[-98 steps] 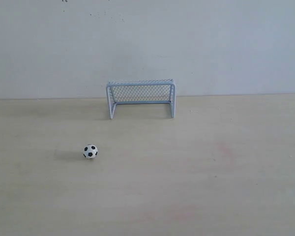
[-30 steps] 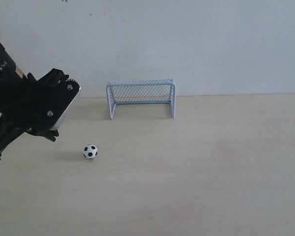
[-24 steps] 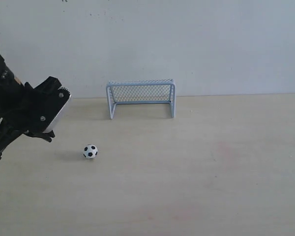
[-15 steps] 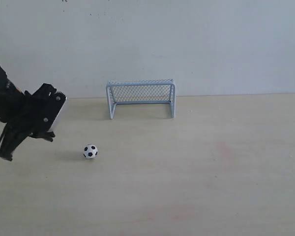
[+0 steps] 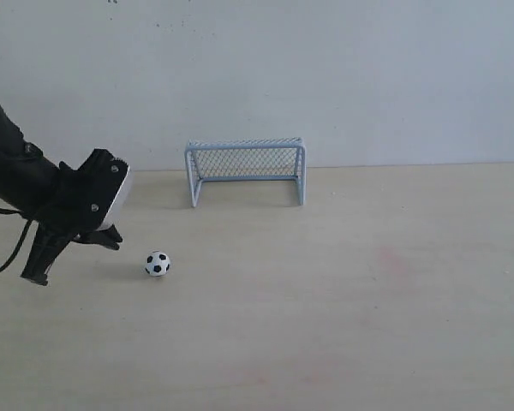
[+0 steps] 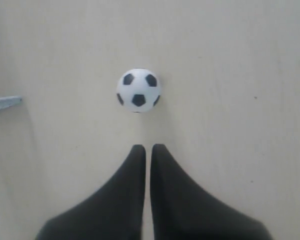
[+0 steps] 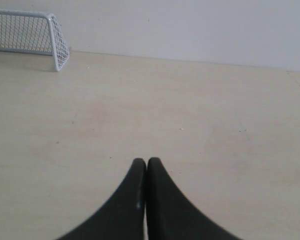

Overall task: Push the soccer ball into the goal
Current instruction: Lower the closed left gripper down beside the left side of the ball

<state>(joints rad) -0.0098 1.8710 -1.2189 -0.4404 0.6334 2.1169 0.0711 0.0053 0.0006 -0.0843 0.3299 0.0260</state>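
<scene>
The soccer ball [image 5: 158, 264] is small and white with black patches, and it lies on the pale table left of centre. The goal [image 5: 246, 171] has a pale blue-grey frame and pale netting. It stands at the back by the wall, to the right of and behind the ball. My left gripper [image 5: 111, 241] hangs just left of the ball, shut and empty, a short gap away. In the left wrist view the ball [image 6: 138, 90] lies just ahead of the gripper [image 6: 148, 146], with a corner of the goal frame [image 6: 5, 102] at the edge. My right gripper [image 7: 146, 160] is shut and empty, far from the goal [image 7: 27, 32].
The light wooden table [image 5: 368, 300] runs back to a plain white wall [image 5: 368, 77]. The black left arm with its silver camera housing [image 5: 116, 190] reaches in from the left edge. The right arm is out of the exterior view.
The left arm entered from the left, drew back and lowered, then swung its tips toward the ball. The ball and the goal have not moved.
</scene>
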